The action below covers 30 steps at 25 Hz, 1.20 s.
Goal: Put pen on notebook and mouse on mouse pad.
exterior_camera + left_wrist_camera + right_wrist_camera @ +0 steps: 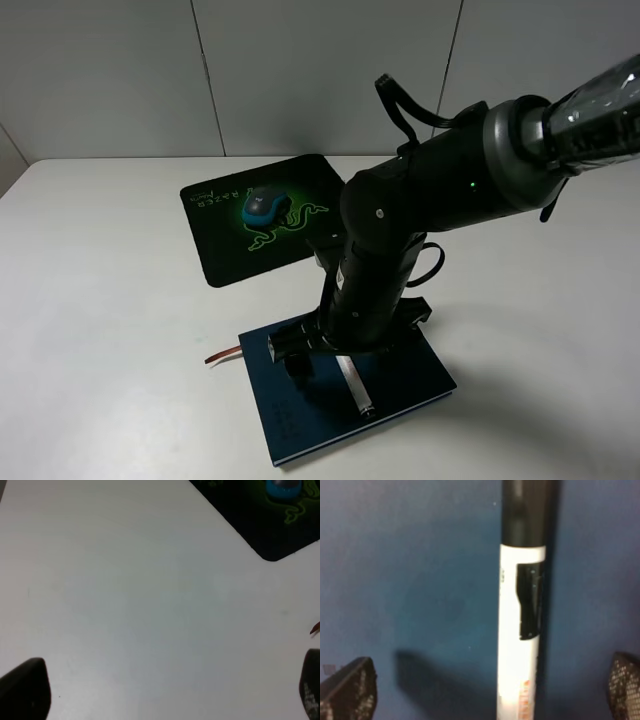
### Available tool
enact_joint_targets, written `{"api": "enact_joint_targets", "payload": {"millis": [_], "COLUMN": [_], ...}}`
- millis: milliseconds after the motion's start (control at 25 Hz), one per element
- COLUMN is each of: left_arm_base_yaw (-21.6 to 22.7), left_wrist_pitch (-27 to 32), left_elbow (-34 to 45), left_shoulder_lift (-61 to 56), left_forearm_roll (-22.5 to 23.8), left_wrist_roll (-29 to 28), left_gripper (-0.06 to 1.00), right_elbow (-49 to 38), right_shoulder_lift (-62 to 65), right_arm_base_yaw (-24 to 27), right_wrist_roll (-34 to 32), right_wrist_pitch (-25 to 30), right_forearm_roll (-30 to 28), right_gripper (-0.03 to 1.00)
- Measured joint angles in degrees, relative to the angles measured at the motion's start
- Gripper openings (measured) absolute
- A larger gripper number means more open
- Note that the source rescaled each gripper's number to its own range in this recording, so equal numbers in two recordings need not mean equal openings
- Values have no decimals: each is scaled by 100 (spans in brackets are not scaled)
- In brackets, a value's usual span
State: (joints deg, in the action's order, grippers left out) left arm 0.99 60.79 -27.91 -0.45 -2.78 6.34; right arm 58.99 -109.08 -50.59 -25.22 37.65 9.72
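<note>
Lying flat on the matte navy notebook (400,385): slim white-barrelled pen (520,645) with black cap, smooth and glossy, small red print near one end too blurred to read. Right gripper (490,692) spread wide above it, textured black fingers (350,687) apart on either side, touching nothing. Brown ribbon (222,352) trailing off the notebook's edge. Resting on the thin black mouse pad (225,255): oval mouse (263,208), grey top, teal sides, over a glowing green snake logo beside "RAZER" lettering. Left gripper (170,690) released over bare white surface (130,610). Pale panelled wall behind.
</note>
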Motion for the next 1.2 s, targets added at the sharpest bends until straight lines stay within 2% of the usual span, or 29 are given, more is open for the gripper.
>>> {"api": "enact_joint_targets", "payload": {"millis": [160,560,880,1200], "left_arm_base_yaw": [0,0,0,0], "left_wrist_pitch": [0,0,0,0], "left_elbow": [0,0,0,0], "left_shoulder_lift": [0,0,0,0], "left_forearm_roll": [0,0,0,0], "left_wrist_roll": [0,0,0,0], "left_gripper": [100,100,100,100], "right_elbow": [66,768,1066,1066], "right_shoulder_lift": [49,503,1166,2136], "right_arm_base_yaw": [0,-6,-6,-17], "right_wrist_roll": [13,0,0,22], "right_wrist_pitch": [112,1064,1878,2984], "right_forearm_roll": [-43,-801,-1137,-1336], "right_gripper": [100,100,100,100]}}
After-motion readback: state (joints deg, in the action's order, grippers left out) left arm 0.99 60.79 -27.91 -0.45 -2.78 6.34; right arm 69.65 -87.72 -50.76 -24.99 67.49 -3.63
